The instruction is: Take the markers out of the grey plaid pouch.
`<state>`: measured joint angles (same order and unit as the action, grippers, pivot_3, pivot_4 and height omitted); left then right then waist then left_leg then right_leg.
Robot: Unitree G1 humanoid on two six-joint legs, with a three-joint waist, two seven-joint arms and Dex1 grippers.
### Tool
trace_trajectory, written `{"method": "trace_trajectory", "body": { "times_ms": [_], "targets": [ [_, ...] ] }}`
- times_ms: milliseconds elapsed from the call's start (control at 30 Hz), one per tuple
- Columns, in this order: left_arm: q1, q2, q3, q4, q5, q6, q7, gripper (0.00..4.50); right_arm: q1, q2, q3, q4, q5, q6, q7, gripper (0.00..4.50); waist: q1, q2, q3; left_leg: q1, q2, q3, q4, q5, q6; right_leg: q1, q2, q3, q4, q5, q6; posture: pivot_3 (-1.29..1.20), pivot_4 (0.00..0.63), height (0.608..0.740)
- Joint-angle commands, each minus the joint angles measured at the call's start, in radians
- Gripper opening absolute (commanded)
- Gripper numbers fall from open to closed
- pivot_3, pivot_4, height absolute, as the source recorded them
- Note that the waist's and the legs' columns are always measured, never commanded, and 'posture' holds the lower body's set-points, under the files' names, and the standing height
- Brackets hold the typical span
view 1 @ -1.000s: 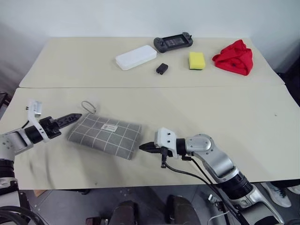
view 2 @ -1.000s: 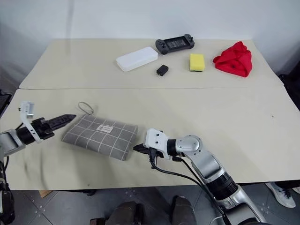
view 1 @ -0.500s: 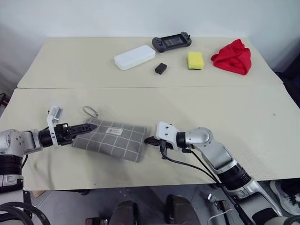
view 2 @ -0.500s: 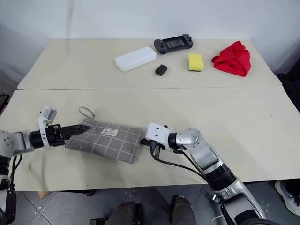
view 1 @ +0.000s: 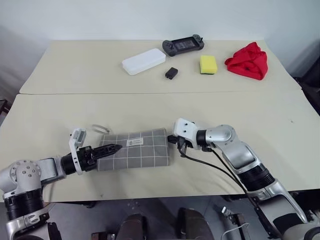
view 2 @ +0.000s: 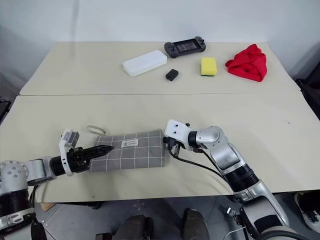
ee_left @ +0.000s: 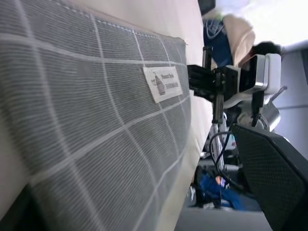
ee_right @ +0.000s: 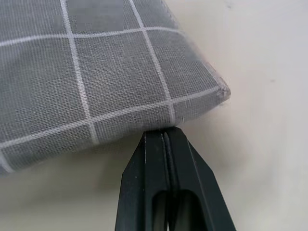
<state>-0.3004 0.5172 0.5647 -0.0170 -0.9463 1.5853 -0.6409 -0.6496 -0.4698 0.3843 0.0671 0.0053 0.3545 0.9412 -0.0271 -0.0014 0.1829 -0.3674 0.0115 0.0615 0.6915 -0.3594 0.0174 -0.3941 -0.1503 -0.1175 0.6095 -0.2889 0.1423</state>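
From the head cameras, we see the grey plaid pouch [view 1: 134,149] lying flat on the near table [view 1: 280,150], caught between our two arms. The left gripper [view 1: 111,149] lies over the pouch's left end, its jaws apart with one finger across the fabric. The right gripper [view 1: 171,139] meets the opposite end, its jaws pressed together and its tips touching the pouch's edge. A thin cord loop [view 1: 99,128] trails just beyond the left jaws. Well ahead of both grippers, on the far table, sit a white oblong case [view 1: 144,61], a game controller [view 1: 184,45], a small black block [view 1: 171,73], a yellow sponge [view 1: 208,64] and a red cloth [view 1: 248,61].

In the left wrist view, the plaid fabric runs out ahead of the jaws, its white label [ee_left: 162,83] past the fingers [ee_left: 275,174], and the right gripper stands at the far end.

In the right wrist view, the closed fingertips [ee_right: 163,139] butt against the pouch's side close to a corner, gripping nothing.

We judge the step to be steadying and squaring the pouch; no marker is out, and we cannot see an opening. Next we need a firm hold on one end while the other gripper finds the closure.
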Motion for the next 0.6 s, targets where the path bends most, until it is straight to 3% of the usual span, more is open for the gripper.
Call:
{"method": "trace_trajectory", "body": {
  "times_ms": [33,167,300,400,600],
  "targets": [
    [0.040,-0.051,0.001,-0.041,-0.078,0.029,0.097,4.50,-0.022,0.014,-0.020,0.000,0.008,-0.009,0.004,0.03,0.001,0.000,0.000,0.000,0.000,0.000,0.000,0.000,0.000,0.000,0.000,0.000,0.000,0.000,0.000,0.00,0.150,0.740],
    [0.079,-0.093,0.021,-0.097,-0.168,0.029,0.212,4.50,-0.046,-0.021,-0.008,0.057,-0.051,-0.083,-0.001,0.03,0.001,0.000,0.000,0.000,0.000,0.000,0.001,0.000,0.000,0.000,-0.001,0.001,0.001,0.000,0.000,0.00,0.150,0.740],
    [0.091,-0.064,0.088,-0.081,-0.220,0.029,0.286,4.50,-0.058,-0.075,-0.047,0.093,-0.070,-0.160,-0.003,0.03,0.000,0.000,0.000,0.000,0.000,0.000,0.002,0.000,0.000,0.000,-0.001,0.001,0.001,0.000,0.000,0.00,0.150,0.740],
    [0.107,-0.033,0.099,-0.066,-0.274,0.029,0.313,4.50,-0.053,-0.086,-0.092,0.039,-0.020,-0.165,0.016,0.03,-0.004,0.000,0.000,0.000,0.000,0.000,0.002,0.000,0.000,0.000,0.001,0.001,0.000,0.000,0.000,0.00,0.150,0.740],
    [0.103,-0.032,0.093,-0.042,-0.341,0.029,0.376,4.50,0.009,-0.005,-0.127,-0.084,0.153,-0.151,0.104,0.03,-0.003,0.000,0.000,0.001,0.001,0.001,0.002,-0.001,-0.001,0.000,0.002,0.002,0.001,0.000,-0.001,0.00,0.150,0.740]
  ]
}}
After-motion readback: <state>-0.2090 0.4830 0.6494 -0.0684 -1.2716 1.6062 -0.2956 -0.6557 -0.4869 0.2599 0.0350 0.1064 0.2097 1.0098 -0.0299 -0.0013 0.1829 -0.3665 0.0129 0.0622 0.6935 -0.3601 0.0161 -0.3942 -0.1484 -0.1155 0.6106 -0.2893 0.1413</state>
